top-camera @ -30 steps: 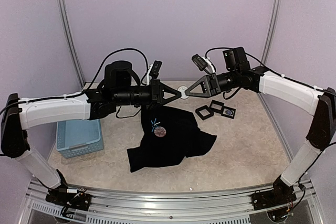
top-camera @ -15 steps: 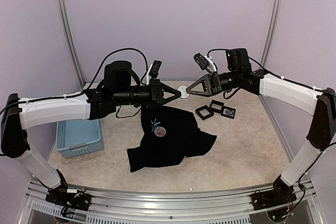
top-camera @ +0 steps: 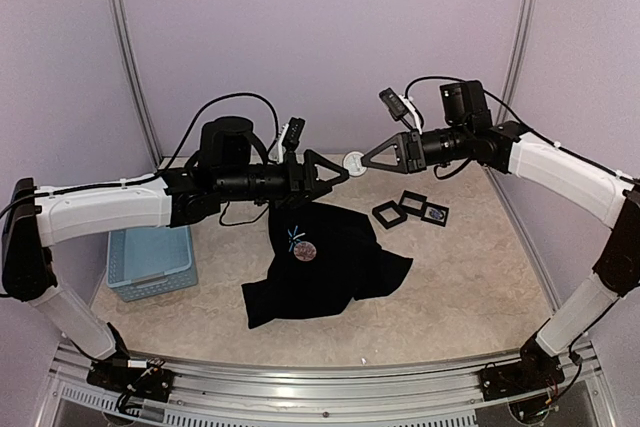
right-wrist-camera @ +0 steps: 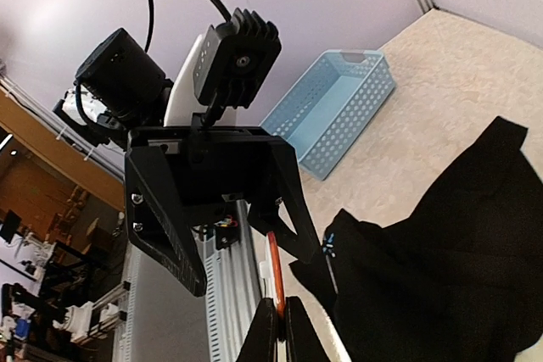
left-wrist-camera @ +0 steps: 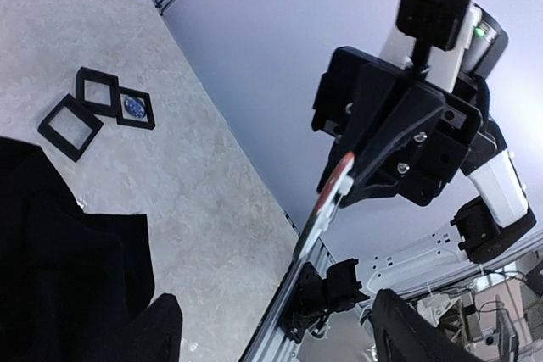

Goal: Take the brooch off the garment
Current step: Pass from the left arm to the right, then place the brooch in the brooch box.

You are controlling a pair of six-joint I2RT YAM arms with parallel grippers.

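Observation:
The black garment (top-camera: 330, 267) lies crumpled on the table, with a blue mark (top-camera: 296, 237) and a small round brooch (top-camera: 307, 249) on it. Both arms meet in the air above it. My right gripper (top-camera: 359, 161) is shut on the edge of a flat round disc (top-camera: 351, 160), white with an orange-red rim, seen edge-on in the right wrist view (right-wrist-camera: 273, 267) and the left wrist view (left-wrist-camera: 337, 179). My left gripper (top-camera: 340, 169) faces it, open, its fingers (left-wrist-camera: 161, 328) spread wide and off the disc. The garment also shows in the wrist views (right-wrist-camera: 441, 252) (left-wrist-camera: 51, 269).
A light-blue basket (top-camera: 150, 262) stands at the left of the table (right-wrist-camera: 331, 116). Three small black square boxes (top-camera: 410, 207) lie at the back right, one holding a bluish round piece (left-wrist-camera: 134, 106). Purple walls close the table in.
My left gripper has opened and let go of the disc. The right gripper, now shut on the disc, has risen slightly and drawn right with it.

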